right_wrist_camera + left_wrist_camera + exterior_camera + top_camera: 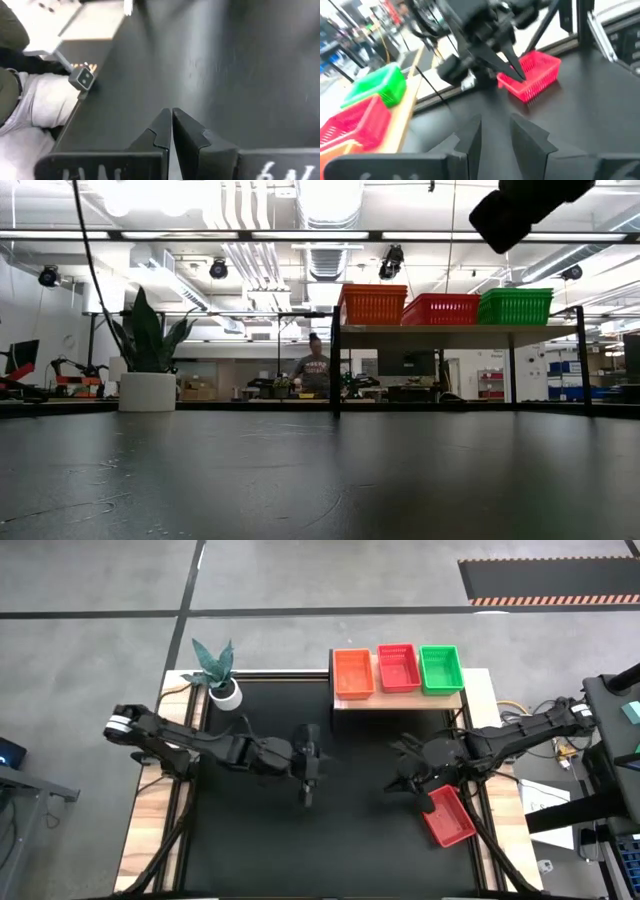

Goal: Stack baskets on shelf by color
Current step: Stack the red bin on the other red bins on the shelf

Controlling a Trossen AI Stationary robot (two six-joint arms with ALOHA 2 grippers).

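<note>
The wooden shelf (pixel 398 700) at the table's far edge carries orange (pixel 353 673), red (pixel 398 668) and green baskets (pixel 441 669) side by side. Another red basket (pixel 447 816) rests on its base on the black table near the right edge. My right gripper (pixel 171 117) is shut and empty. In the left wrist view its tips (pixel 517 75) stand just in front of that basket (pixel 535 75), while its own view shows only bare table around them. My left gripper (pixel 495 135) hangs open and empty over the table's middle (pixel 316 774).
A white plant pot (pixel 226 693) stands at the table's far left corner. In the low view the shelf (pixel 455 335) stands on thin black legs. Papers and cables lie beyond the table's right edge (pixel 545 802). A person (pixel 313 370) is far off in the room.
</note>
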